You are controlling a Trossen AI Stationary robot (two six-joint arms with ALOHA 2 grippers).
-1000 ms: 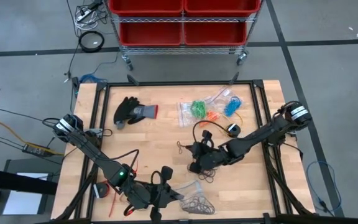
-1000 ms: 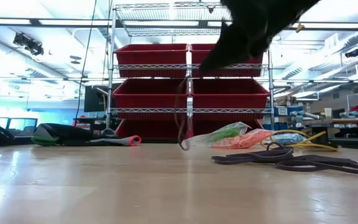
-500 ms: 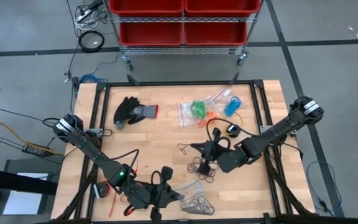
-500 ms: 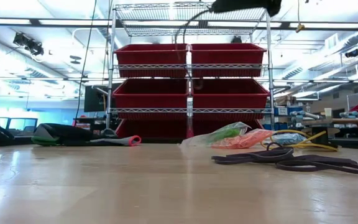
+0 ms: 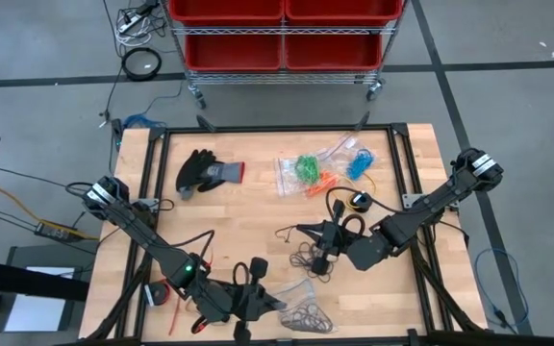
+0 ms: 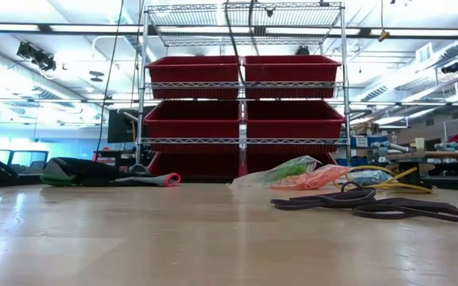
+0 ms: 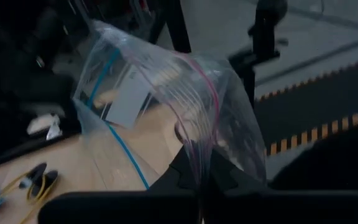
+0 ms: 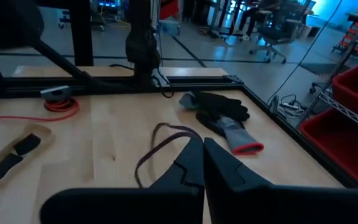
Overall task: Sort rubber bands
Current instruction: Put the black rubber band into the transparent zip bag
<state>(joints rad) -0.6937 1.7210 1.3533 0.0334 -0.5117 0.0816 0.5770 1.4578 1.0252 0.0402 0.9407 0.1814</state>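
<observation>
My right gripper (image 5: 303, 231) hovers over the table's middle, shut on a black rubber band (image 8: 160, 142). More black bands (image 5: 314, 259) lie on the wood below it, also seen as black bands (image 6: 372, 205) in the low view. Near the front edge my left gripper (image 5: 275, 302) is shut on a clear zip bag (image 7: 166, 99). A heap of black bands (image 5: 306, 315) lies by that bag. Small bags of green (image 5: 306, 168), orange (image 5: 327, 180) and blue bands (image 5: 359, 159) lie at the far middle. My left gripper pinches the clear bag at an edge by its pink zip line (image 7: 197, 163) between its two shut fingers. The fingers come nearly level from the table's left. The bag spreads out beyond the fingertips; whether its far part rests on the table I cannot tell. My right gripper pinches one black band at a point on its loop (image 8: 180, 140) between its two shut fingertips. The fingers come nearly level from the table's right. The rest of the loop (image 5: 282, 231) droops slack beyond them, clear of the table.
A black glove (image 5: 205, 171) with a red cuff lies at the far left. A yellow cable with a black end (image 5: 359, 200) lies right of centre. A coiled red cable with a black end sits at the near left. Red bins on a wire rack (image 6: 241, 111) stand beyond the far edge.
My right gripper has risen from the black bands on the table and drawn a little toward the right edge, tipping up toward level. It stays shut, and one black band has come up with it, lifted clear. In the low view the gripper has left through the top.
</observation>
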